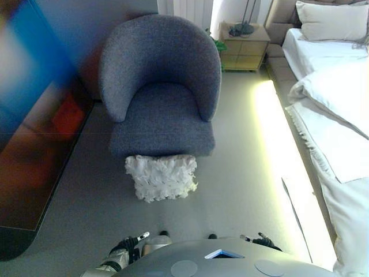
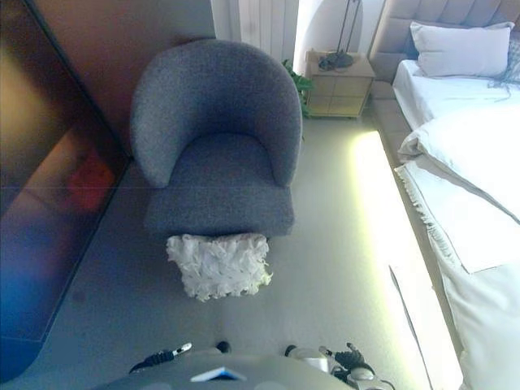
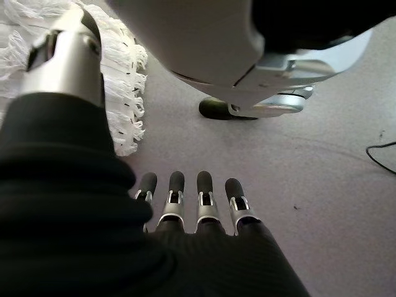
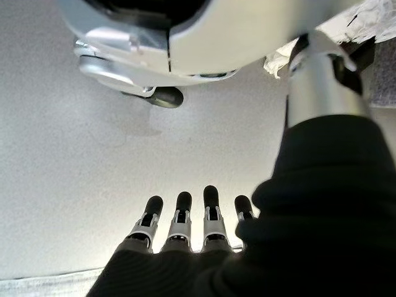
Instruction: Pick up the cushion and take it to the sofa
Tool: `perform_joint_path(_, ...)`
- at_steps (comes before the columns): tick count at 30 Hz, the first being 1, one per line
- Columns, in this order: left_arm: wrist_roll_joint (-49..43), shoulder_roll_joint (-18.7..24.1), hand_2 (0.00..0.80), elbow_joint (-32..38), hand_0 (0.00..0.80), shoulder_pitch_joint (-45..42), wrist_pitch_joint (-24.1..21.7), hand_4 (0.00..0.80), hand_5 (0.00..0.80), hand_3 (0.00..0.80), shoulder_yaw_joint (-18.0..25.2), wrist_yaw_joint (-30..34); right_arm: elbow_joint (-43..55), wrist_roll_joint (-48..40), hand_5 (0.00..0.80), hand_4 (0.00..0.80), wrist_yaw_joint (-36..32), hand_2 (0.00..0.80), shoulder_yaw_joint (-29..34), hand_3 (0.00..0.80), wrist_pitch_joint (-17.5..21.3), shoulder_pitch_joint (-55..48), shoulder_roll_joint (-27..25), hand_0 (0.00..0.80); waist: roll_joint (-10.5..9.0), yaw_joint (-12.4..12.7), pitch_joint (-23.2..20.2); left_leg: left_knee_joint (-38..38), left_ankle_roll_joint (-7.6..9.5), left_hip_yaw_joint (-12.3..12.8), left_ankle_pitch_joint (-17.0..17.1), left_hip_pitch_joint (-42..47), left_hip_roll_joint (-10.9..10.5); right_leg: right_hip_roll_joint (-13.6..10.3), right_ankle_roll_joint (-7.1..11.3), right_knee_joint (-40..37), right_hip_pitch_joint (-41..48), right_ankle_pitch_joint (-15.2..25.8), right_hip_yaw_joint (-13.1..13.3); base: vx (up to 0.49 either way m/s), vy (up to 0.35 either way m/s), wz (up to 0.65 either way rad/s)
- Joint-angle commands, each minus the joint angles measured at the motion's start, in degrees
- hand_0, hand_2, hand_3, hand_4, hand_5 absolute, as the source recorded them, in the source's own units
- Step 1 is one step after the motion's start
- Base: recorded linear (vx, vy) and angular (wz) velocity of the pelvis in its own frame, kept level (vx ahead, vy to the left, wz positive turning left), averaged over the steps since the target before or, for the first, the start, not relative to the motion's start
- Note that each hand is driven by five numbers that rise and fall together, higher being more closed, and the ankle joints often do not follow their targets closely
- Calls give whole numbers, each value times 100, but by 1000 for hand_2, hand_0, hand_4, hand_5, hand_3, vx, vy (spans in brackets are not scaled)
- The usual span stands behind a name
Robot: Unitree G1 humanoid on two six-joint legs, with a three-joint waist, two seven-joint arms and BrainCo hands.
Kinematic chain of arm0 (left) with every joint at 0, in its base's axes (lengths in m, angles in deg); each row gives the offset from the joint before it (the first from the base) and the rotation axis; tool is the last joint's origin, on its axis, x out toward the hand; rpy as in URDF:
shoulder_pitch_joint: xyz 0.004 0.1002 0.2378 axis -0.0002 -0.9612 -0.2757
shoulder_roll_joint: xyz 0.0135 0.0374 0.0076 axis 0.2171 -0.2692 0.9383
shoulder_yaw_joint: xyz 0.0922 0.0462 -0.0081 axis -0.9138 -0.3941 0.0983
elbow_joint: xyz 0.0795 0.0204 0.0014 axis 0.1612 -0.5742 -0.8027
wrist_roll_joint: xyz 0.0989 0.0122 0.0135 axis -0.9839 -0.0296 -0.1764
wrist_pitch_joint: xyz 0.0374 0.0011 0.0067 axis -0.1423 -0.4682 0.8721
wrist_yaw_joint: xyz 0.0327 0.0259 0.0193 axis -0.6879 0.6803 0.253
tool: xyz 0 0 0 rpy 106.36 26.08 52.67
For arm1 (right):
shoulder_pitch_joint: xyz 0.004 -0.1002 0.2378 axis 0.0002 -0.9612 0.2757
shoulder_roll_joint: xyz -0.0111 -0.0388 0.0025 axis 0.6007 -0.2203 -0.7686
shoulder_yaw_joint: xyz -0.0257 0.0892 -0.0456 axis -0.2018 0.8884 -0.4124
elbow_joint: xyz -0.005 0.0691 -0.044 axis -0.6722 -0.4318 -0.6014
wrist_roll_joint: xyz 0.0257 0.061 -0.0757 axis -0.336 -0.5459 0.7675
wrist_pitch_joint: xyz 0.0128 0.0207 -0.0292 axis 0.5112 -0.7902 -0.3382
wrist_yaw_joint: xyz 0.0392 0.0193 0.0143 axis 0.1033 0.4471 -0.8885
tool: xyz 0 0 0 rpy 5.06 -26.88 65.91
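Observation:
A white ruffled cushion (image 1: 161,176) lies on the carpet, touching the front of the grey tub-shaped sofa chair (image 1: 161,86). My left hand (image 1: 128,243) hangs low at the bottom left, short of the cushion, its fingers straight and empty. My right hand (image 1: 262,239) hangs low at the bottom right, also open and empty. In the left wrist view the left hand's fingers (image 3: 185,207) point down at the carpet, with the cushion's fringe (image 3: 124,80) beyond the thumb. In the right wrist view the right hand's fingers (image 4: 192,219) are straight over bare carpet, and a bit of the cushion (image 4: 371,15) shows far off.
A bed with white bedding (image 1: 340,115) runs along the right, with a lit strip along its base. A wooden nightstand (image 1: 245,46) stands behind the sofa on the right. A dark glossy panel (image 1: 34,144) lines the left wall.

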Motion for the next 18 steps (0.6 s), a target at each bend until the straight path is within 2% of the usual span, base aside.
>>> perform_joint_path(1,404,-18,0,-176,0,414,-379,0,0,0,291,-67,-61,131,0,0,112,0,45,0,7,401,80,0,-392,52,308,2155,264,103,-497,-484,-354,-313,14,441,-391,229,113,-49,-119,20)
perform_joint_path(2,560,-69,0,-97,0,433,-376,0,0,0,309,11,13,84,0,0,144,0,16,0,-80,418,3,0,-386,100,413,2714,184,110,-345,-801,-354,-310,-72,538,-420,167,103,-10,-61,12)
perform_joint_path(3,635,-106,0,-47,0,441,-342,0,0,0,311,48,48,-16,0,0,168,0,11,0,-133,425,-35,0,-346,127,459,2708,138,101,-235,-909,-305,-283,-95,602,-423,120,104,11,-43,9)
perform_joint_path(5,867,-158,0,-16,0,447,-355,0,0,0,319,40,40,-220,0,0,227,0,17,0,-120,428,-31,0,-263,208,540,2208,103,57,-54,-972,-241,-233,-58,704,-360,-10,85,81,38,-3)
perform_joint_path(6,1042,-179,0,9,0,418,-402,0,0,0,383,83,-18,-237,0,0,242,0,51,0,-31,423,-15,0,-150,254,568,1685,28,69,175,-1044,-116,-111,-50,756,-302,-151,80,101,49,-8)
perform_joint_path(7,1045,-181,0,9,0,417,-403,0,0,0,381,84,-22,-238,0,0,241,0,51,0,-26,424,-17,0,-158,265,595,1644,24,82,188,-988,-125,-121,-49,766,-274,-166,91,234,82,-3)
perform_joint_path(8,1138,-199,0,98,0,385,-393,0,0,0,415,61,-96,-190,0,0,283,0,48,0,104,410,17,0,-20,296,641,795,-110,201,557,-1065,79,82,-56,719,-138,-294,144,280,67,-3)
perform_joint_path(9,1134,-202,0,140,0,361,-343,0,0,0,410,27,-108,-173,0,0,325,0,37,0,125,399,37,0,16,318,658,387,-184,240,771,-1075,154,174,-62,686,-27,-358,207,397,95,7)
perform_joint_path(11,1086,-262,0,159,0,264,-268,0,0,0,390,12,-147,-151,0,0,466,0,8,0,142,348,106,0,87,381,628,-416,-316,139,1213,-1176,414,389,-131,707,221,-590,459,523,135,14)
perform_joint_path(14,1099,-369,0,178,0,122,-250,0,0,0,424,84,-159,81,0,0,551,0,-4,0,68,252,151,0,102,384,564,-631,-302,39,1112,-1338,584,425,-186,855,387,-872,765,468,159,5)
perform_joint_path(16,1182,-402,0,197,0,95,-247,0,0,0,433,67,-165,194,0,0,539,0,-10,0,13,227,155,0,106,379,547,-631,-295,-20,1057,-1396,644,403,-193,923,417,-968,849,382,154,-37)
perform_joint_path(18,1504,-445,0,247,0,58,-209,0,0,0,489,-33,-212,483,0,0,511,0,-40,0,-73,162,130,0,157,376,546,-631,-278,-88,949,-1447,815,343,-185,1106,482,-1189,944,589,261,-35)
